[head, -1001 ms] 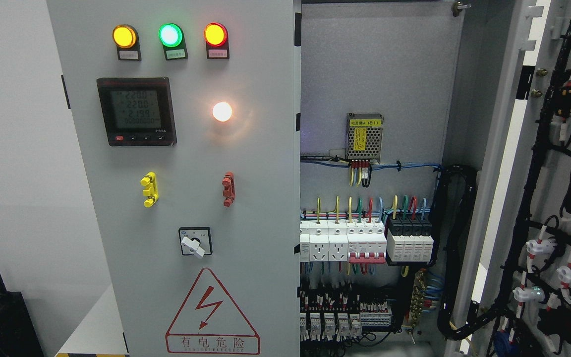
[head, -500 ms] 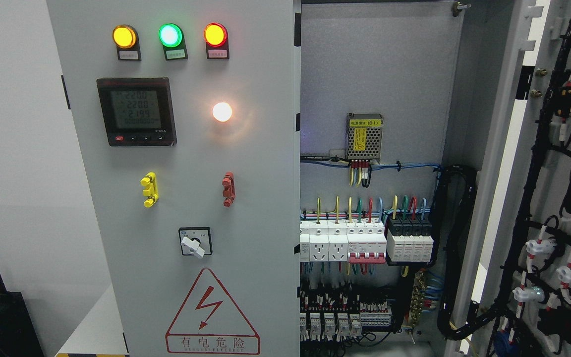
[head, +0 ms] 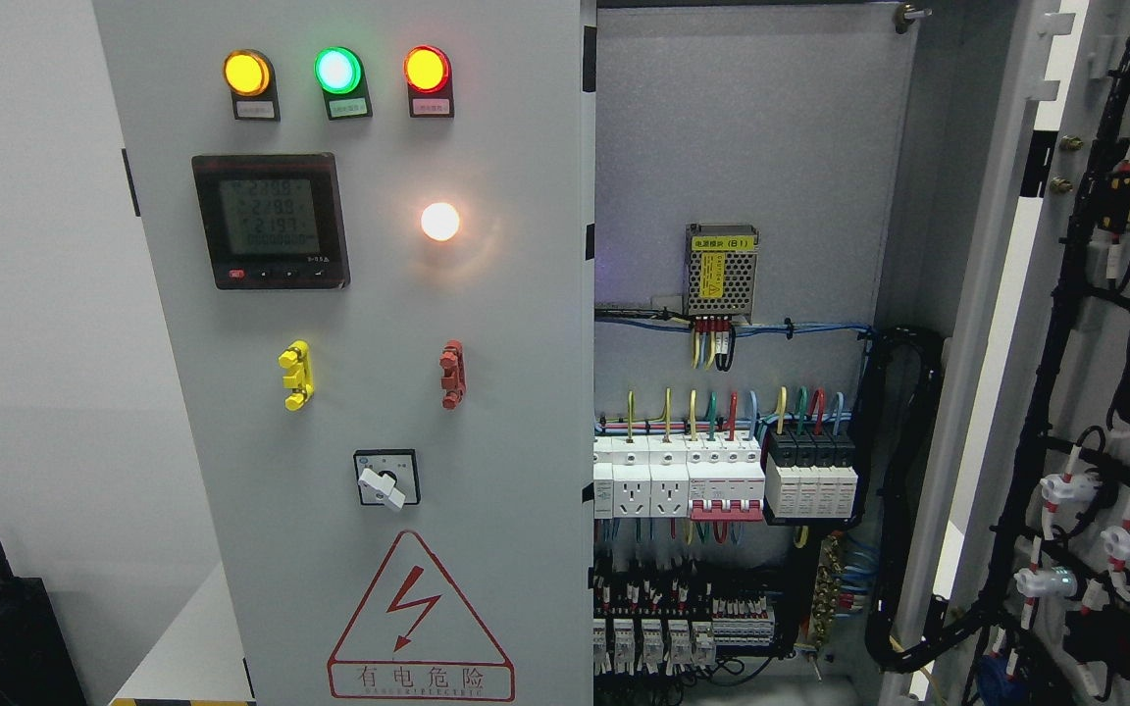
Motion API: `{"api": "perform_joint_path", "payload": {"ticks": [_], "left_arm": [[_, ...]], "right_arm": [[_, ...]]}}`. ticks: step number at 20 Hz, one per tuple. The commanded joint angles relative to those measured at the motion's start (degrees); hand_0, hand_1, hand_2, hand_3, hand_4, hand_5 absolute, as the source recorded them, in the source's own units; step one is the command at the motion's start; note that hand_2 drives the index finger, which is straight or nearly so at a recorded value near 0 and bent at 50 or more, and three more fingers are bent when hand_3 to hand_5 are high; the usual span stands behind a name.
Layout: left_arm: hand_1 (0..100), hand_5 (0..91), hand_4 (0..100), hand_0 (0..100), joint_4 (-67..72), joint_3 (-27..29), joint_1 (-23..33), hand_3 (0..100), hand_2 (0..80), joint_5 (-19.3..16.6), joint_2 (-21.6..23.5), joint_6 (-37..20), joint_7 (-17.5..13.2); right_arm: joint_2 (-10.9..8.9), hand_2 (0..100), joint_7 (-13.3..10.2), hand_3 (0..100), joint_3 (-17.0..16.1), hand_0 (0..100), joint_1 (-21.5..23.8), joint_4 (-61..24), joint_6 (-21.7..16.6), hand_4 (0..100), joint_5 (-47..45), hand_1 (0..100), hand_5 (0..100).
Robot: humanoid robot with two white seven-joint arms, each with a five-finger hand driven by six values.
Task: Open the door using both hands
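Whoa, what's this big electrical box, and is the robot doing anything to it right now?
Nothing is handling it at this moment: neither robot hand shows in the head view. The cabinet's right door already stands swung open, showing breakers and wiring inside. The left door is shut, with its three indicator lamps lit and its meter on.

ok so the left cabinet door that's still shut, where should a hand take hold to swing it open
Best bet is the left door at its free right edge, the side next to the open compartment. The hinges appear to be on its left side, and the face shows lights, a meter and a rotary switch, no visible pull handle. Come from the right, hook fingers behind that edge, pull outward.
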Motion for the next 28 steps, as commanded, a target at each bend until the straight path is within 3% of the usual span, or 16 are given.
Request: {"api": "perform_joint_path", "payload": {"ticks": [1,10,16,20,24,28], "left_arm": [[0,0.0,3,0,-1.0,0.1,0.0,0,0.0,-1.4,0.1,0.0,0.0],[0,0.0,3,0,-1.0,0.1,0.0,0,0.0,-1.4,0.1,0.0,0.0],[0,0.0,3,0,-1.0,0.1,0.0,0,0.0,-1.4,0.1,0.0,0.0],[0,0.0,3,0,-1.0,0.1,0.0,0,0.0,-1.4,0.1,0.0,0.0],[0,0.0,3,0,-1.0,0.1,0.0,0,0.0,-1.4,0.1,0.0,0.0],[0,0.0,3,0,-1.0,0.1,0.0,0,0.0,-1.4,0.1,0.0,0.0]], "right_arm": [[-3.86,0,0.1,0,3.1,0,2.2,-15.2,-3.3,0,-0.8,0,0],[-4.66,0,0.1,0,4.1,0,-0.5,-22.5,-4.6,0,-0.8,0,0],[-7.12,0,0.1,0,5.1,0,-6.2,-23.8,-4.7,0,-0.8,0,0],[-7.99,0,0.1,0,7.4,0,-8.5,-25.2,-6.7,0,-0.8,0,0],[-9.14,0,0.1,0,9.9,0,-9.6,-25.9,-11.8,0,-0.8,0,0],[-9.14,0,0.1,0,9.9,0,-12.3,-26.0,-12.1,0,-0.8,0,0]]}}
